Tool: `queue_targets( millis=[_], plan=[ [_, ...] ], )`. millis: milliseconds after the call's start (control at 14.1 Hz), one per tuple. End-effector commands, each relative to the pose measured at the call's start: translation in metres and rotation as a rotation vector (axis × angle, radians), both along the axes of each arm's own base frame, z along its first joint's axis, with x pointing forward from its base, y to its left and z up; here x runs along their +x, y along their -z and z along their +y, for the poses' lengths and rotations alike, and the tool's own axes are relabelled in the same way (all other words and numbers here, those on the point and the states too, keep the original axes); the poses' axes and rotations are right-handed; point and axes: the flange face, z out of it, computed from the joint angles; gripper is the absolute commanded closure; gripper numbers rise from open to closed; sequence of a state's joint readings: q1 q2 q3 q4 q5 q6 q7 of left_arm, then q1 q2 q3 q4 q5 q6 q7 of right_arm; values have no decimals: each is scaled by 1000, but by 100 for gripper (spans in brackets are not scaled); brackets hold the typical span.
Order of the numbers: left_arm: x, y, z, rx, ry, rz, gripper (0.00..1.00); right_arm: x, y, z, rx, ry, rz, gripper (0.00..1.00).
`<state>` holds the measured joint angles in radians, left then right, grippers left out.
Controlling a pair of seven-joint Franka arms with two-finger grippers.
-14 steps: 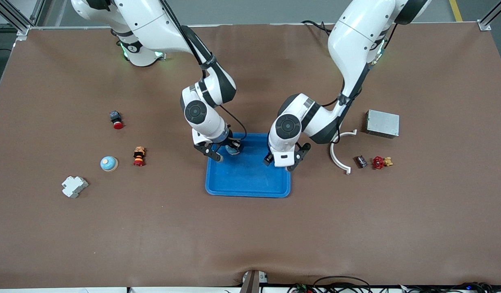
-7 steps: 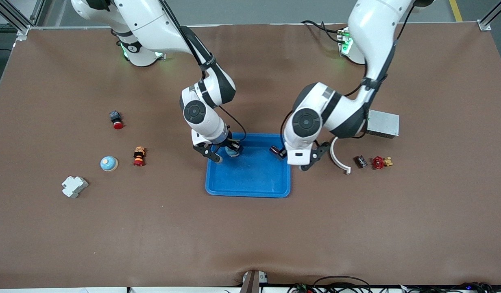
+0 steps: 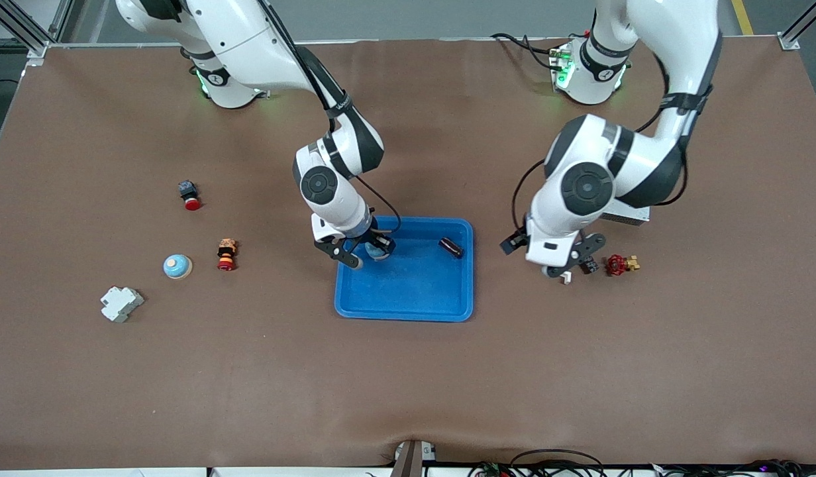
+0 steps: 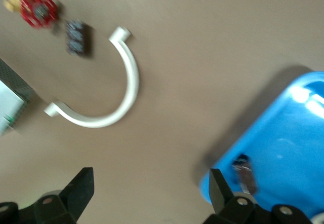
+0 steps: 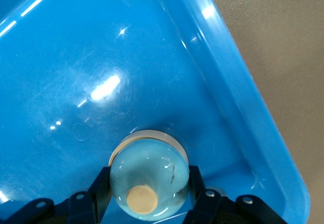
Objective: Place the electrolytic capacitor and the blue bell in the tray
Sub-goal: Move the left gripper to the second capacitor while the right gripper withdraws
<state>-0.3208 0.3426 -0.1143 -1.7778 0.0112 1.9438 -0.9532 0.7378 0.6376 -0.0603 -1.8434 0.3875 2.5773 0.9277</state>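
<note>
The blue tray (image 3: 408, 291) lies mid-table. A dark electrolytic capacitor (image 3: 451, 248) lies in it, by the rim toward the left arm's end; the left wrist view shows it (image 4: 244, 176) inside the tray (image 4: 283, 148). My right gripper (image 3: 366, 252) is low in the tray corner toward the right arm's end, shut on a blue bell (image 5: 157, 168) with a tan button. The fingers (image 5: 98, 191) clamp its sides just over the tray floor (image 5: 76, 57). My left gripper (image 3: 550, 255) hangs open and empty (image 4: 149, 183) over the bare table beside the tray.
A second blue bell (image 3: 177, 266), two red push buttons (image 3: 189, 195) (image 3: 226, 255) and a white block (image 3: 121, 303) lie toward the right arm's end. Under the left arm are a white curved piece (image 4: 119, 92), a dark part (image 3: 588, 265), a red valve (image 3: 616, 264) and a metal box (image 3: 630, 213).
The left arm has swung from over the tray toward its own end of the table, uncovering the capacitor lying in the tray. The right gripper has stayed put with the bell.
</note>
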Motion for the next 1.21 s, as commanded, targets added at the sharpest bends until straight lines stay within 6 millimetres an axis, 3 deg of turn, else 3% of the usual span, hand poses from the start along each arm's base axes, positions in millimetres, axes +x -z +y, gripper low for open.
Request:
queue_targets(
  millis=[0, 355, 427, 498, 569, 853, 1137],
  plan=[
    [-6, -2, 42, 37, 89, -3, 0, 3, 6, 3, -17, -8, -12, 100],
    [8, 3, 105, 44, 205, -43, 0, 2, 10, 2, -20, -6, -8, 99],
    [9, 7, 115, 31, 214, -78, 0, 2, 11, 3, -20, -7, -9, 79],
    [8, 11, 126, 20, 221, -120, 0, 0, 10, 5, -18, 1, -9, 25],
    [2, 19, 136, 11, 241, -149, 0, 1, 10, 6, -17, 25, -15, 0],
    [-2, 44, 172, -1, 268, -149, 0, -6, 10, 15, -35, -3, -42, 0],
    [-1, 80, 174, -18, 250, -171, 0, 1, -9, 25, -49, -40, -12, 0]
  ],
)
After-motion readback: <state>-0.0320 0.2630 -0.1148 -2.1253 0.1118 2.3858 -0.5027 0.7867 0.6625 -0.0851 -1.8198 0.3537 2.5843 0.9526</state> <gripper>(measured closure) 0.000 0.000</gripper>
